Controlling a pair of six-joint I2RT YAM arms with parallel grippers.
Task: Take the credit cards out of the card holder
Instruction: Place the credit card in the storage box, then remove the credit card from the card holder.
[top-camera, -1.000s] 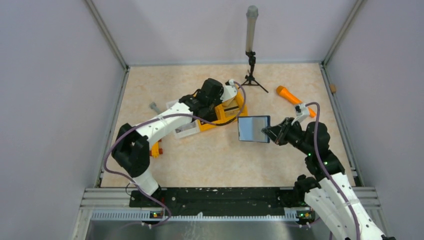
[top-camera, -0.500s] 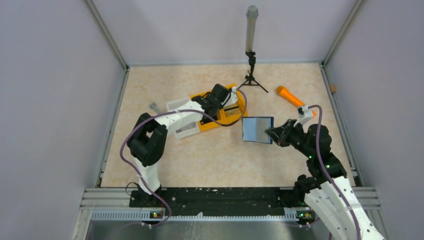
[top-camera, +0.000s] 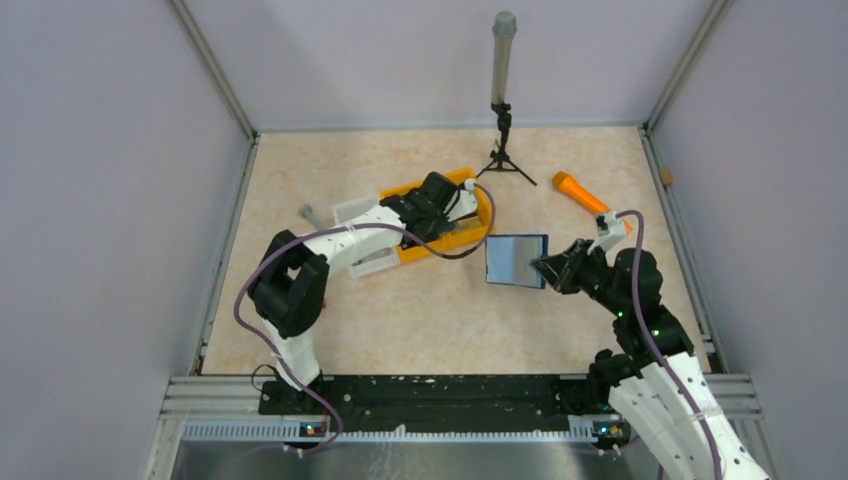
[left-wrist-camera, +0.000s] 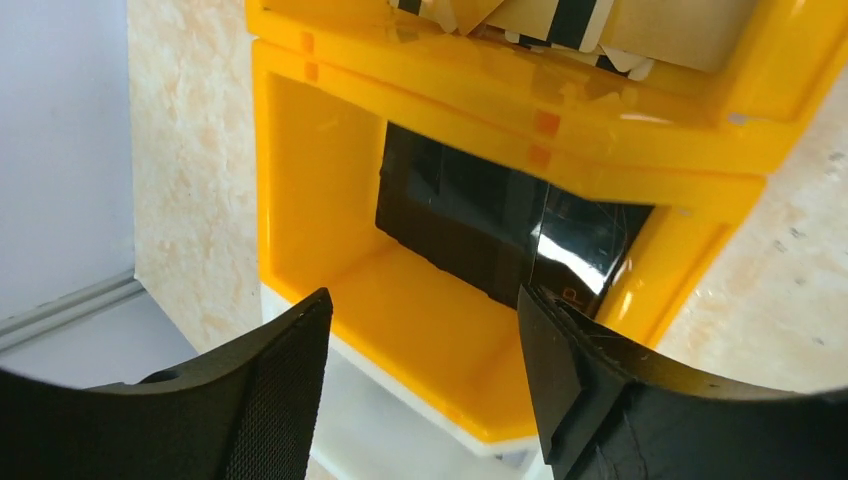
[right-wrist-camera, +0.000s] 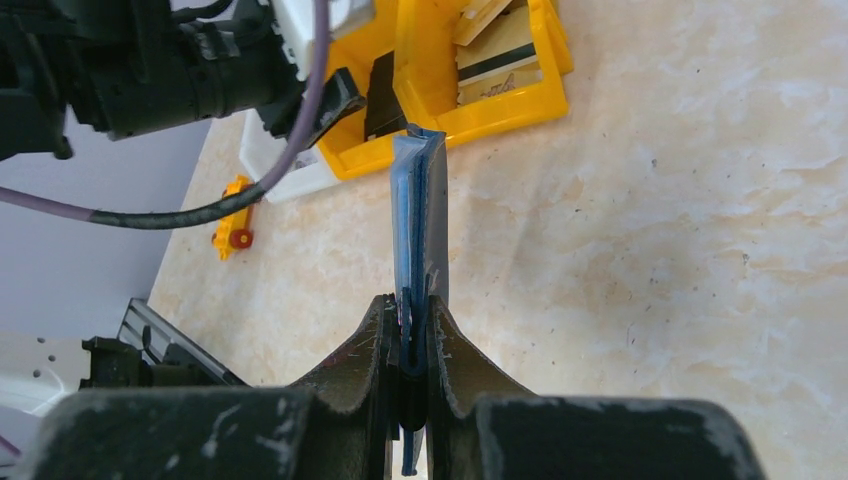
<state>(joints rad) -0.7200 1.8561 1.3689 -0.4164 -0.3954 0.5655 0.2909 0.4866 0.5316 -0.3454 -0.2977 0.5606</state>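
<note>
Over the beige marbled tabletop (top-camera: 400, 310), your left gripper (left-wrist-camera: 420, 310) hangs wide open and empty above one compartment of the yellow plastic two-compartment bin (left-wrist-camera: 300, 200), so I'd lift straight up clear of its walls before reaching right. That compartment holds a black boxy block (left-wrist-camera: 470, 215), and the other holds the tan, black-striped credit cards (right-wrist-camera: 500, 60). Your right gripper (right-wrist-camera: 408, 320) pinches the flat navy-blue card holder (right-wrist-camera: 420, 220) on edge, just right of the bin.
</note>
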